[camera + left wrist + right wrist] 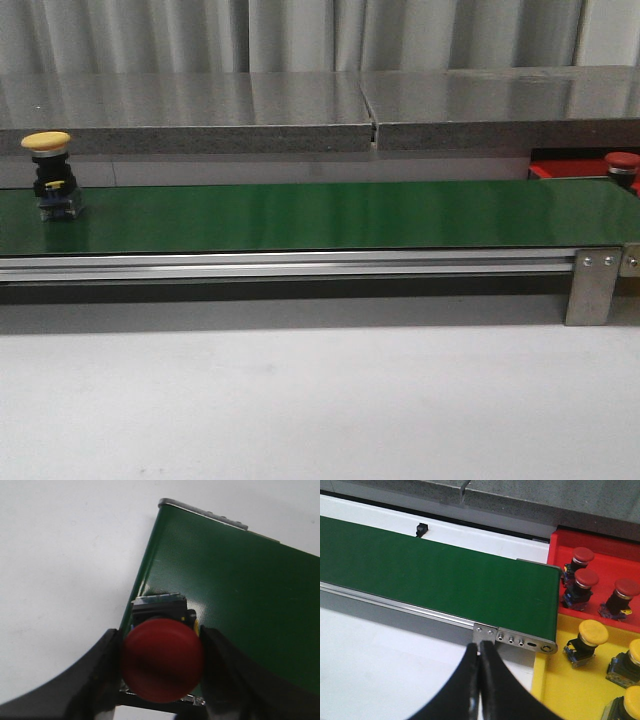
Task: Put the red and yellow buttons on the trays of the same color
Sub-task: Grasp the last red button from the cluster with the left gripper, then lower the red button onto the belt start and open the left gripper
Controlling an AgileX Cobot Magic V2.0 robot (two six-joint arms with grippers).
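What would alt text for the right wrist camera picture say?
A shut end effector hovers near the end of a green belt. Beside the belt's end sit a red tray holding three red buttons and a yellow tray holding yellow buttons.

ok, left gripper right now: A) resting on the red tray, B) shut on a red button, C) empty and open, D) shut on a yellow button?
B: in the left wrist view, the left gripper has its fingers pressed on both sides of a red button at the edge of the green belt.
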